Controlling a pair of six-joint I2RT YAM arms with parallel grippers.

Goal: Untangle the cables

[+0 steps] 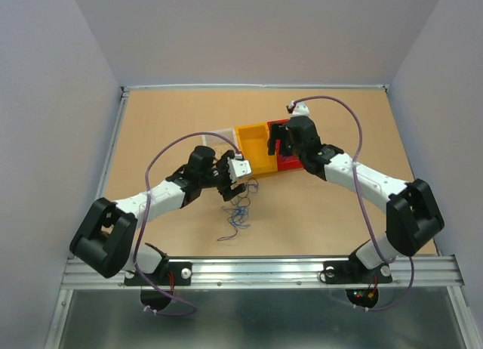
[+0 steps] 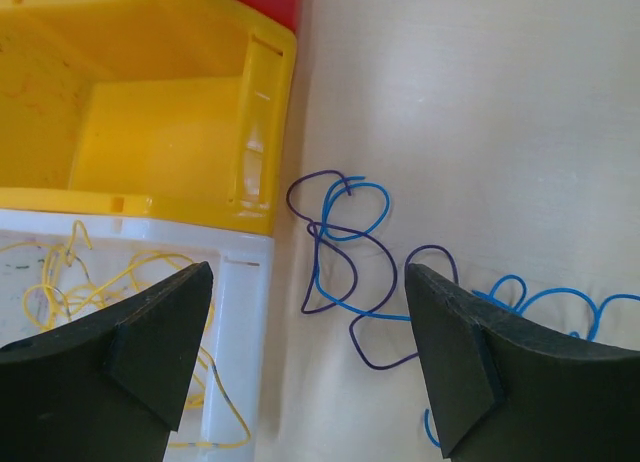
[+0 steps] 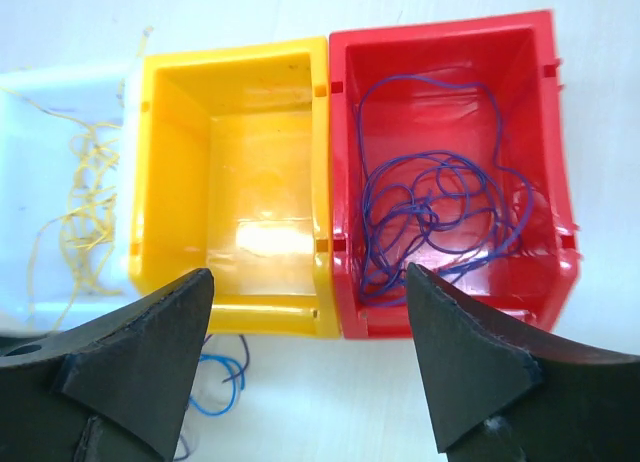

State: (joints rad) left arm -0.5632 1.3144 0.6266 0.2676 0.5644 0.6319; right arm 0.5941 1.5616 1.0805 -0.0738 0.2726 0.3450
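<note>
Left gripper (image 2: 308,317) of mine is spread wide, nothing held, hanging over the blue and purple cables (image 2: 345,267) tangled on the table (image 2: 500,102), just beside the white bin (image 2: 247,307) and yellow bin (image 2: 180,132). Yellow cables (image 2: 110,282) lie inside the white bin. My right gripper (image 3: 308,302) is also wide, holding nothing, above the yellow bin and red bin (image 3: 345,182). A blue-purple cable (image 3: 440,202) coils in the red one.

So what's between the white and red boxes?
An empty yellow box stands between the white box and red box, seen best from the right wrist.
</note>
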